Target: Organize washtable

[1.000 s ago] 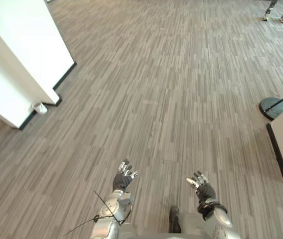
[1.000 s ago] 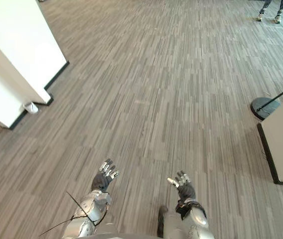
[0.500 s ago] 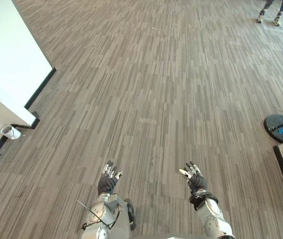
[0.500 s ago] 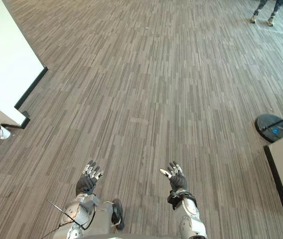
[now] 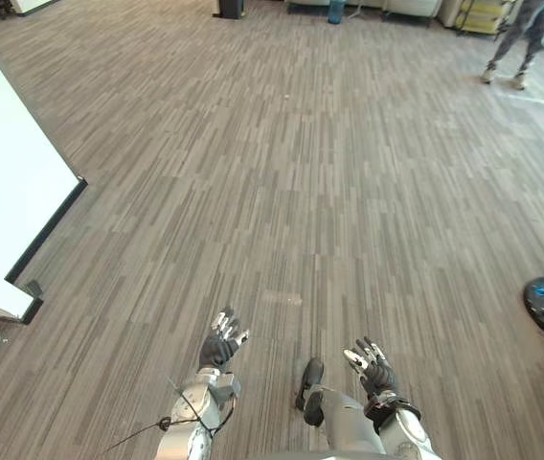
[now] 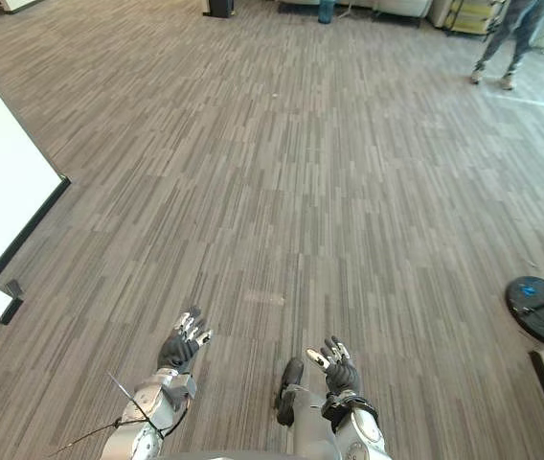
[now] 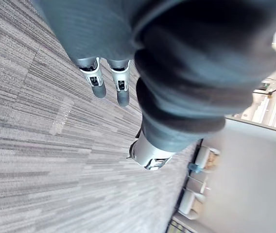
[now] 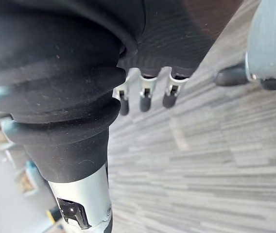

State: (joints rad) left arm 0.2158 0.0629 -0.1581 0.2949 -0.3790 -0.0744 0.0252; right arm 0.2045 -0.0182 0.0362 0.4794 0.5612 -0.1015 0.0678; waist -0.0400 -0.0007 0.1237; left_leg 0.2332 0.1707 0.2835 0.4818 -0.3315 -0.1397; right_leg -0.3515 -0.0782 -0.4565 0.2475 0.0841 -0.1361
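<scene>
While the robot stands on the floor (image 5: 301,172), a white wall (image 5: 4,192) is far left of the fingers (image 7: 95,77) | left hand (image 5: 220,347) open, holds nothing | right hand (image 5: 370,369) open, holds nothing, likely free to grab things later | washtable: cannot tell where

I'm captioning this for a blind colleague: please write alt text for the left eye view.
The left hand and right hand are open and empty over a grey striped floor. A white panel stands at left; a person's legs show at far upper right.
</scene>
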